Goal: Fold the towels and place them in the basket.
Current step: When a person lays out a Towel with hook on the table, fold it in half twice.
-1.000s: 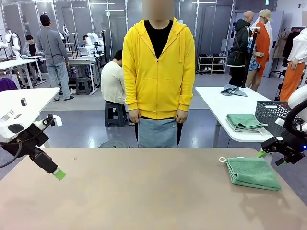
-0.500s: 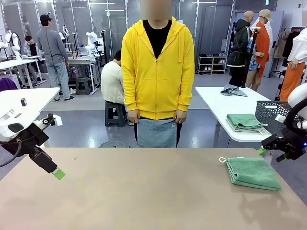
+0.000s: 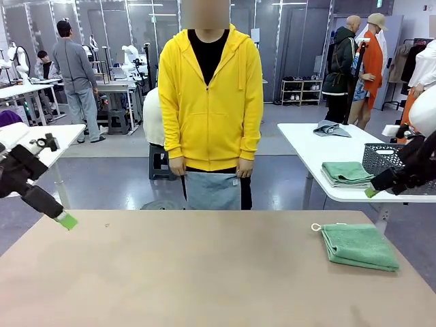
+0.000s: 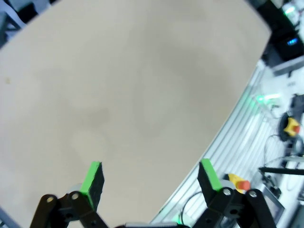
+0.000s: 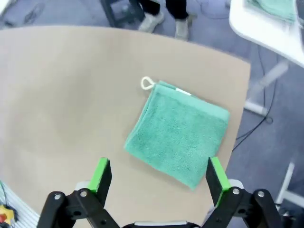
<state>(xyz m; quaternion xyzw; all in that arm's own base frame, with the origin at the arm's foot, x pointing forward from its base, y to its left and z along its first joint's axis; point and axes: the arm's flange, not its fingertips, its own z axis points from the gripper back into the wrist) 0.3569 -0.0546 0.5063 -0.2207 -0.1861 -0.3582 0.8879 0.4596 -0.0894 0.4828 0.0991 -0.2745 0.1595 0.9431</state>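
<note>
A folded green towel (image 3: 359,245) with a small white loop lies on the tan table (image 3: 204,272) near its right edge. The right wrist view has this towel (image 5: 178,137) straight below my open right gripper (image 5: 158,164), well clear of it. That gripper (image 3: 371,192) hangs high off the table's right edge. My left gripper (image 3: 66,220) is raised above the table's left edge; in its wrist view the gripper (image 4: 151,166) is open and empty over bare table. A person in a yellow hoodie holds a pale grey-blue towel (image 3: 212,191) at waist height. The dark basket (image 3: 381,158) stands on the white side table, partly behind my right arm.
The white side table (image 3: 320,146) at the right also carries another folded green cloth (image 3: 347,172) and a grey bundle (image 3: 332,128). The person stands at the tan table's far edge. Another white table (image 3: 61,133) stands at the left.
Both arms have lifted; the right gripper rose from beside the green towel. The person has shifted slightly left. The green towel has not moved.
</note>
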